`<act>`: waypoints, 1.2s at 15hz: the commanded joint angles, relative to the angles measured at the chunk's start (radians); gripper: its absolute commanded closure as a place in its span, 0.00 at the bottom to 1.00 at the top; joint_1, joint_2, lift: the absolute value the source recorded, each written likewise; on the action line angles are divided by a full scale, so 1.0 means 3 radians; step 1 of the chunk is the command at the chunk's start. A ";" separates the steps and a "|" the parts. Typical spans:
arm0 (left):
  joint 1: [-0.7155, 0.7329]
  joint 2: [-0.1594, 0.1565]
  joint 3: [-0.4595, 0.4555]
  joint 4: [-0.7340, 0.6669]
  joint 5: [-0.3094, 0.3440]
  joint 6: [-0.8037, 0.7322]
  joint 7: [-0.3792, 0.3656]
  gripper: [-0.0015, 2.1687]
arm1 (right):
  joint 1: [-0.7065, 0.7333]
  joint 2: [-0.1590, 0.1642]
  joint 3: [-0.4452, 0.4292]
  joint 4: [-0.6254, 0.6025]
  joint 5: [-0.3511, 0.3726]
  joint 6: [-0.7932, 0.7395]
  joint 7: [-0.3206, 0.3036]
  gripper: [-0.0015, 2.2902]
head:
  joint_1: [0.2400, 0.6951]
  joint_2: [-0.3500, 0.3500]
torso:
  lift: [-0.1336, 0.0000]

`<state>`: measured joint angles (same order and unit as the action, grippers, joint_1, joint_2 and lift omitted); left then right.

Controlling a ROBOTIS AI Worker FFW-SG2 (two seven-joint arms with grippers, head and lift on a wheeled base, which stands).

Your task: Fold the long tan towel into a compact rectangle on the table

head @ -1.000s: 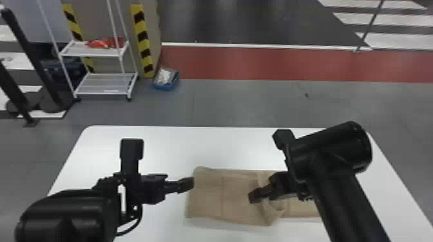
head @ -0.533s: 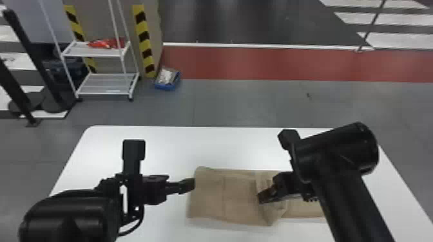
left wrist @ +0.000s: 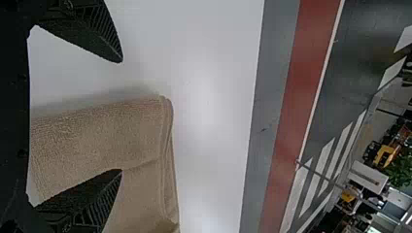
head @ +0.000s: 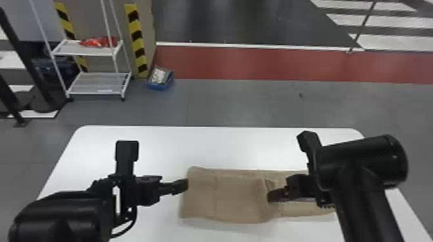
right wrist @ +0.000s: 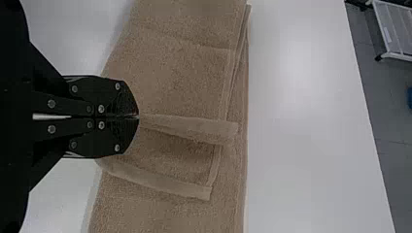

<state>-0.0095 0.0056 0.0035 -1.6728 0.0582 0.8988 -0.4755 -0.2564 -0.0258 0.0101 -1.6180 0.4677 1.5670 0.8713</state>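
Observation:
The tan towel (head: 236, 199) lies lengthwise on the white table (head: 154, 144), its left part folded over in layers. At its left end is my left gripper (head: 184, 186); in the left wrist view the left gripper (left wrist: 119, 116) stands open, one finger over the towel's folded end (left wrist: 107, 133) and the other above bare table. My right gripper (head: 274, 195) is over the towel's middle. Seen from the right wrist, the right gripper (right wrist: 138, 116) is shut on a raised ridge of the towel (right wrist: 194, 127), near the loose hem of the upper layer.
Beyond the table's far edge, a white rack (head: 96, 83) with a red item on its shelf stands on the floor at the left. A blue box (head: 160, 79) sits beside it. Striped posts are behind.
The right gripper has moved slightly right, over the towel's middle. The left arm has barely moved.

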 commanded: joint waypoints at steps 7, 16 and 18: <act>-0.0035 -0.0014 -0.0052 0.0074 -0.0020 -0.0012 0.0005 0.04 | 0.0369 -0.0206 -0.0412 -0.0308 -0.0045 0.0017 0.0102 0.05 | 1.00 0.27 | 1.00; -0.0024 -0.0008 -0.0109 0.0074 -0.0025 -0.0012 0.0005 0.04 | -0.0009 -0.0200 -0.0376 0.0178 0.0149 0.0017 -0.0015 0.10 | 1.00 0.22 | 1.00; -0.0030 -0.0008 -0.0119 0.0074 -0.0025 -0.0012 0.0005 0.04 | -0.0035 -0.0195 -0.0371 0.0290 0.0134 -0.0051 -0.0163 0.10 | 1.00 0.21 | 1.00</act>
<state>-0.0175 0.0031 -0.0298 -1.6517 0.0507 0.8952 -0.4739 -0.2591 -0.0858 -0.1031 -1.5580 0.5097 1.5657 0.8395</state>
